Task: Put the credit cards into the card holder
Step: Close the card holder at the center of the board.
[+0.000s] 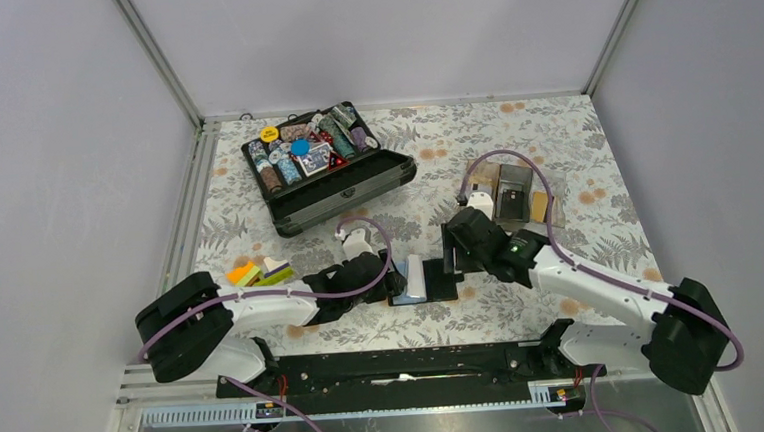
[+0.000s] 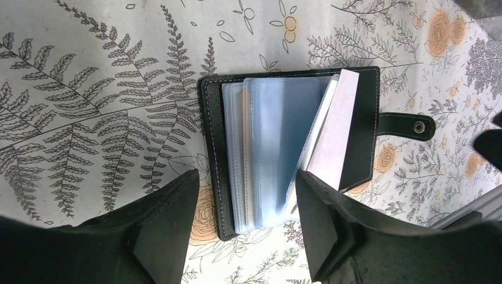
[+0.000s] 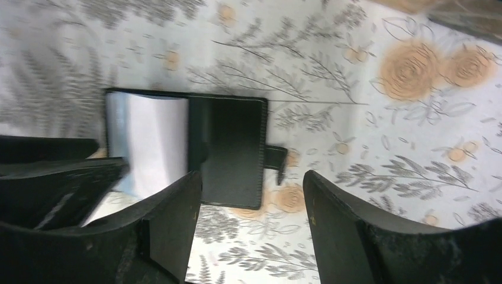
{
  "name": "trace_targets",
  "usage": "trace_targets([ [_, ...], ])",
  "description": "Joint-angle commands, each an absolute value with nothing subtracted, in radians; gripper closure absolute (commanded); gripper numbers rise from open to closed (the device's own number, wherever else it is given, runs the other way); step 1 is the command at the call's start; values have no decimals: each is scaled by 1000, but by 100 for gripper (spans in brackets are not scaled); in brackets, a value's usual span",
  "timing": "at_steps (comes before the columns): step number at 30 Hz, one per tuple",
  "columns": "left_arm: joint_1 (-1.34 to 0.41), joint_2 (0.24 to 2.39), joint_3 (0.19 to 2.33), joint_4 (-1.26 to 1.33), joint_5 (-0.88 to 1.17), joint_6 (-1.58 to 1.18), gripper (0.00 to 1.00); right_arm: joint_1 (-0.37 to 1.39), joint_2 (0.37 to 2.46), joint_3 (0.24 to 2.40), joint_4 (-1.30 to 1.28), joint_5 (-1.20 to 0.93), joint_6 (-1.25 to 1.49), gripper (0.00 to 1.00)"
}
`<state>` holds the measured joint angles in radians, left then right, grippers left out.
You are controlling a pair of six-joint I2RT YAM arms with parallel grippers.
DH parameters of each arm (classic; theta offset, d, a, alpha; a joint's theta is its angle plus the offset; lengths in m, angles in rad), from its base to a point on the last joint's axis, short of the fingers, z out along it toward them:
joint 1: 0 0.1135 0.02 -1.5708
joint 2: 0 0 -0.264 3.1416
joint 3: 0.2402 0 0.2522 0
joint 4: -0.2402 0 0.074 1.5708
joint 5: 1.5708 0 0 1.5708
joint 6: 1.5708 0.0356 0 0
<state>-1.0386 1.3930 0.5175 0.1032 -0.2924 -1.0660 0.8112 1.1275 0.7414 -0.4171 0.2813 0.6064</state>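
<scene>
- Black folding card holder [image 2: 362,89] with blue-grey clear sleeves lies open on the floral tablecloth [image 1: 563,135], between your two arms. A white rectangular plastic card [image 2: 337,127] leans tilted in the sleeves on the snap-tab side. It looks only partly seated, though you cannot see how deep it goes.
- Your left gripper [image 2: 245,180] has its jaws spread, straddling the holder's near edge and pinching nothing. If it lifts or swings from here, a finger could catch the sleeves and flip the loose card out.
- Your right gripper [image 3: 251,180] also stands with its jaws spread and empty, above the holder's black cover. Pushing the white card in at its present tilt could buckle the sleeve or jam a corner against the seam.
- Nothing pins the holder down, so any sideways push could slide it across the cloth rather than seat the card.
- The other plastic cards [image 1: 258,274] lie in the clear tray behind your right gripper, well apart from the holder. Thin cards lying flat are hard to pinch, so expect slips or a double pick.
- The two grippers are close together, and reaching in with both risks a knock.
</scene>
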Motion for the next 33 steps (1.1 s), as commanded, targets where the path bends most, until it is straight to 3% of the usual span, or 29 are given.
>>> trace_targets([
  [1, -1036, 1404, 528, 129, -287, -1067, 37, 794, 1195, 732, -481, 377, 586, 30],
  [6, -1035, 1399, 522, 136, -283, -1070, 38, 775, 1258, 713, -429, 369, 577, 36],
  [14, -1026, 1394, 497, 187, -263, -1072, 38, 754, 1335, 721, -376, 295, 546, 53],
  [20, -1025, 1394, 494, 197, -260, -1068, 38, 755, 1385, 721, -382, 276, 554, 58],
  [24, -1025, 1384, 493, 195, -260, -1059, 37, 754, 1369, 732, -388, 248, 560, 75],
  [27, -1025, 1342, 485, 173, -271, -1051, 35, 754, 1333, 769, -409, 206, 564, 82],
  [33, -1025, 1181, 453, 85, -299, -1026, 29, 758, 1310, 860, -440, 111, 566, 87],
])
